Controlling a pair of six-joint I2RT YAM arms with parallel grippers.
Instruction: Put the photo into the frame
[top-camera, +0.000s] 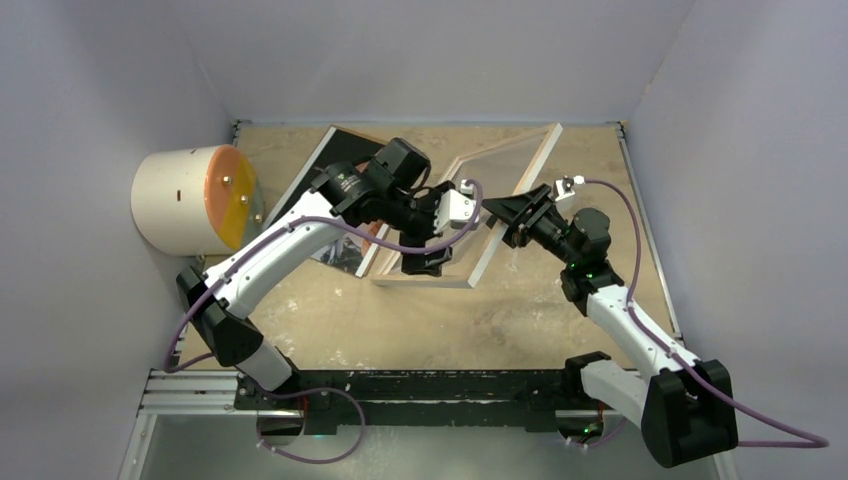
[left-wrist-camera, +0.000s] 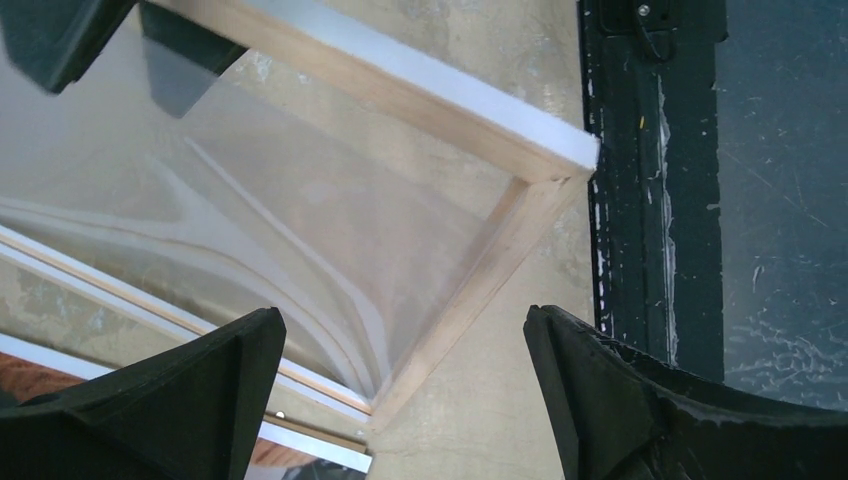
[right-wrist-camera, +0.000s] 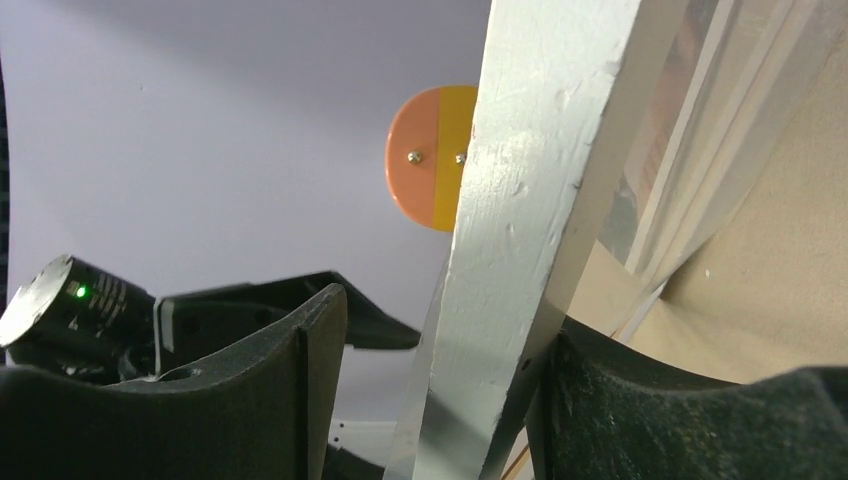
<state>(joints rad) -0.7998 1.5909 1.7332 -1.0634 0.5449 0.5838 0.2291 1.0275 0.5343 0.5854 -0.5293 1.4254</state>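
Note:
The frame (top-camera: 540, 160), white-fronted with a light wood back and a clear pane, is tilted up in the middle of the table. My right gripper (top-camera: 503, 215) straddles its right rail. In the right wrist view the white rail (right-wrist-camera: 530, 180) stands between the jaws of the right gripper (right-wrist-camera: 445, 310): the right finger (right-wrist-camera: 640, 400) touches it and the left finger is apart from it. My left gripper (top-camera: 425, 262) hangs open over the frame's near corner (left-wrist-camera: 480, 270), with nothing between its fingers (left-wrist-camera: 400, 315). The dark photo (top-camera: 343, 250) lies left of the frame, partly under the left arm.
A white cylinder (top-camera: 190, 200) with an orange and yellow face (right-wrist-camera: 435, 155) sits against the left wall. A black rail (top-camera: 430, 385) runs along the table's near edge, close to the frame's corner (left-wrist-camera: 650, 200). Grey walls enclose the table.

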